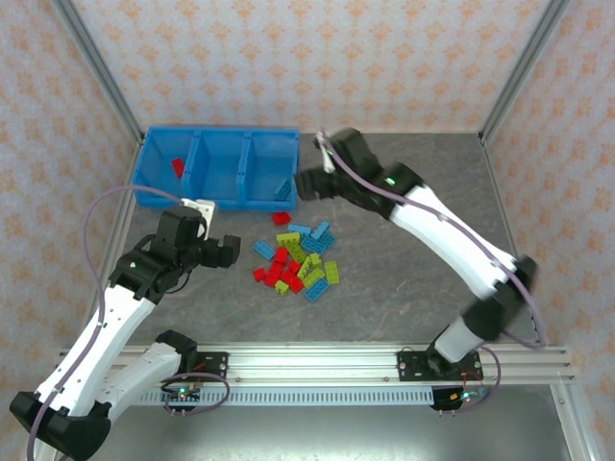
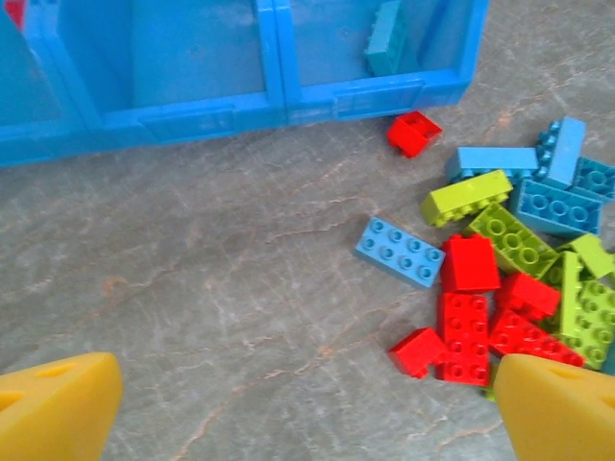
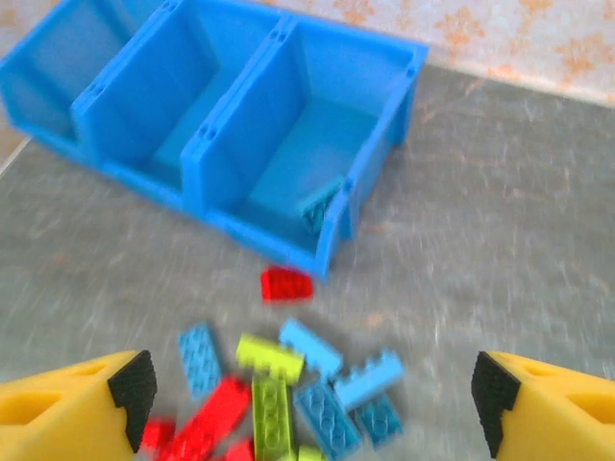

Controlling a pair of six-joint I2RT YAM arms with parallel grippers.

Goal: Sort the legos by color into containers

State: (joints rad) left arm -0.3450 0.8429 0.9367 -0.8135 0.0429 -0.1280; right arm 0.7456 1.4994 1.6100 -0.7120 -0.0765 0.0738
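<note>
Three compartments make up the blue tray (image 1: pixel 154 197) at the far left of the grey table (image 1: pixel 404 288); a red brick (image 1: pixel 178 167) lies in the left one and a light blue brick (image 1: pixel 283 187) sits tilted against a wall of the right one. The other legos (image 1: pixel 298 259) lie in a loose heap of red, lime and blue near the tray's front, with a stray red brick (image 1: pixel 281 218) between heap and tray. The left gripper (image 1: pixel 223 250) sits just left of the heap with its jaws wide apart, and the right gripper (image 1: pixel 309 182), likewise spread, hangs beside the tray's right end.
</note>
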